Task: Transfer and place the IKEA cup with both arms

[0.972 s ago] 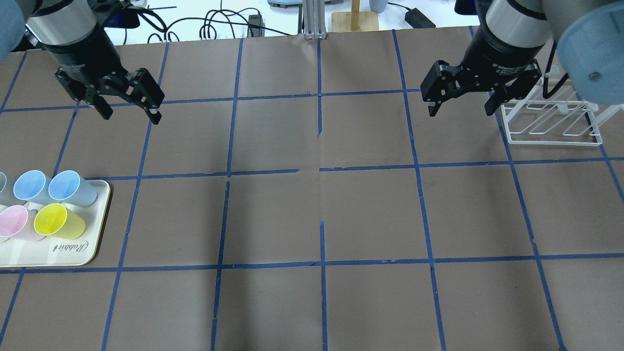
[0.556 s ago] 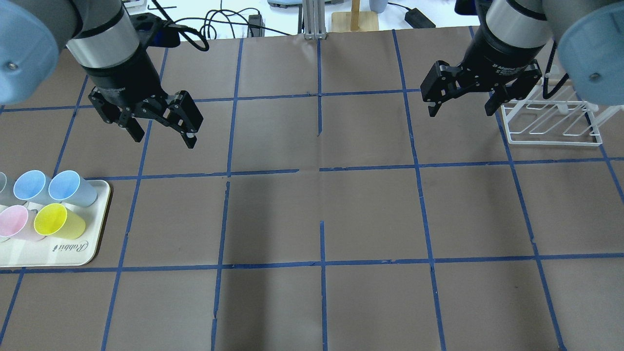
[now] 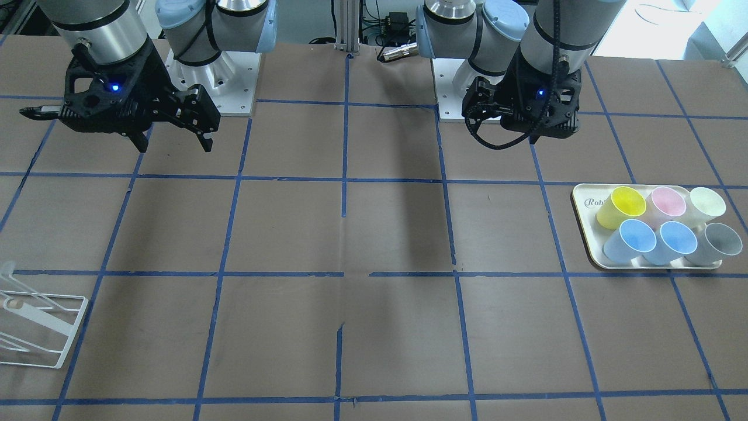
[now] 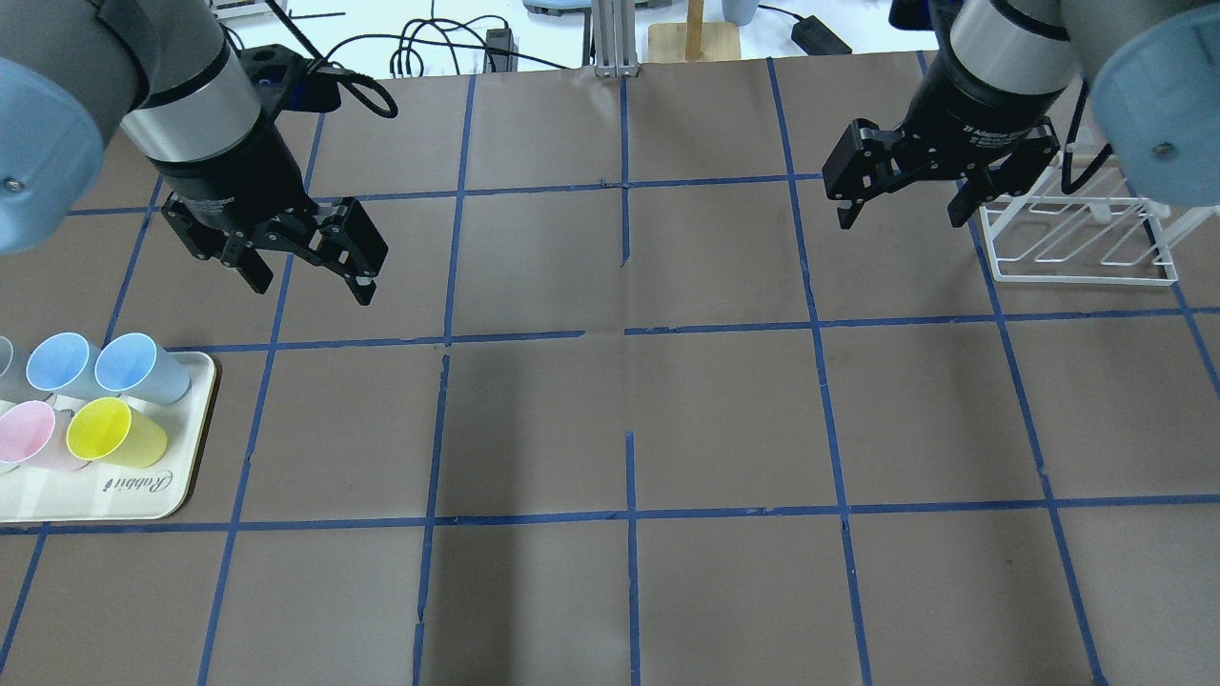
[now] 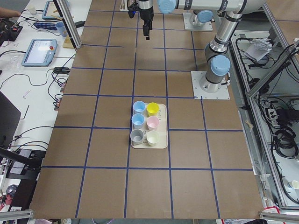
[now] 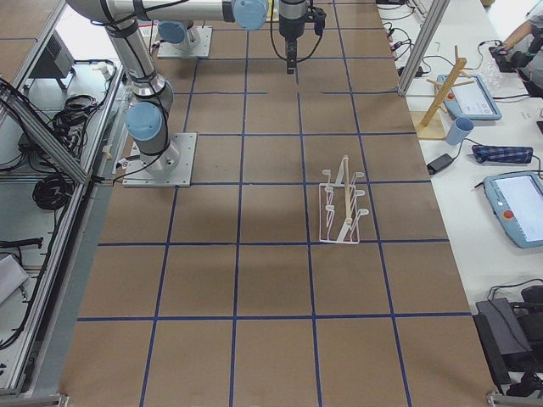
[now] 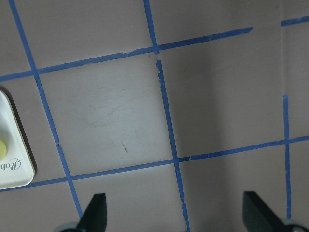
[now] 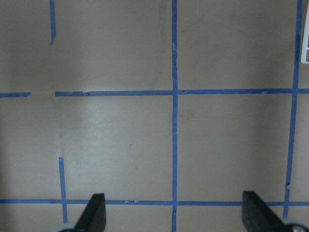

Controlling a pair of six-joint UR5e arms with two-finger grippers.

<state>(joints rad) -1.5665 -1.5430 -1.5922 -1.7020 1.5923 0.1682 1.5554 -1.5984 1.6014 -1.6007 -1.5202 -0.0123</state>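
Note:
Two pale-blue IKEA cups (image 4: 133, 367) (image 4: 59, 364) lie side by side on a cream tray (image 4: 124, 491) at the table's left edge; I cannot tell them apart. They also show in the front view (image 3: 634, 241) (image 3: 675, 240) and the left side view (image 5: 138, 107). My left gripper (image 4: 311, 286) is open and empty, above the table to the right of and behind the tray. Its wrist view shows only the tray's corner (image 7: 12, 159) and a sliver of the yellow cup. My right gripper (image 4: 900, 217) (image 3: 174, 145) is open and empty at the far right.
A yellow cup (image 4: 112, 431), a pink cup (image 4: 27, 433), a cream cup (image 3: 706, 204) and a grey cup (image 3: 720, 241) share the tray. A white wire rack (image 4: 1077, 279) (image 6: 344, 203) stands just right of my right gripper. Blue tape lines grid the brown table.
My left gripper has moved right and toward the near side, farther from the tray, and stays open. The right arm and the cups have not moved.

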